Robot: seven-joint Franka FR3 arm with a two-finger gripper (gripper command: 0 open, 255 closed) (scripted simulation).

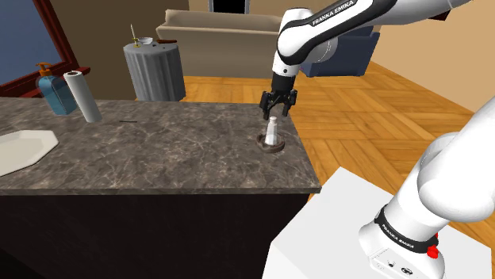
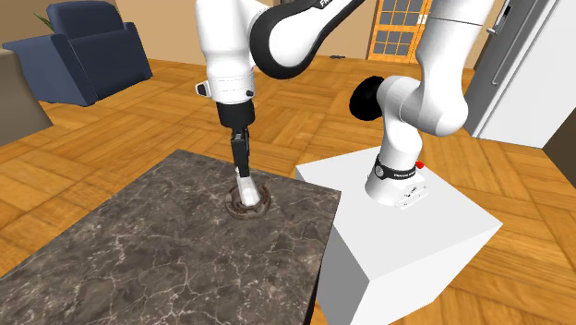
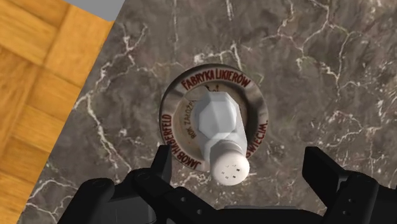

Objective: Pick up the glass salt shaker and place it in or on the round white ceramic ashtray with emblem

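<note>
My gripper (image 1: 279, 109) hangs released, fingers spread, just right of the shoulder view's centre. Directly beneath, the salt shaker (image 1: 273, 129) stands upright in the round ashtray (image 1: 280, 146) near the dark marbled counter's (image 1: 159, 150) right end, unclasped.

Ashtray (image 3: 254, 102): rim lettering partly covered by salt shaker (image 3: 216, 121); inner emblem unreadable.
White dish (image 1: 24, 149): cut by shoulder view's edge at 9 o'clock.
Blue bottle (image 1: 55, 91), at white roll's (image 1: 82, 96) 9 o'clock: partly behind it.
Draped table: things on top too small to tell.
</note>
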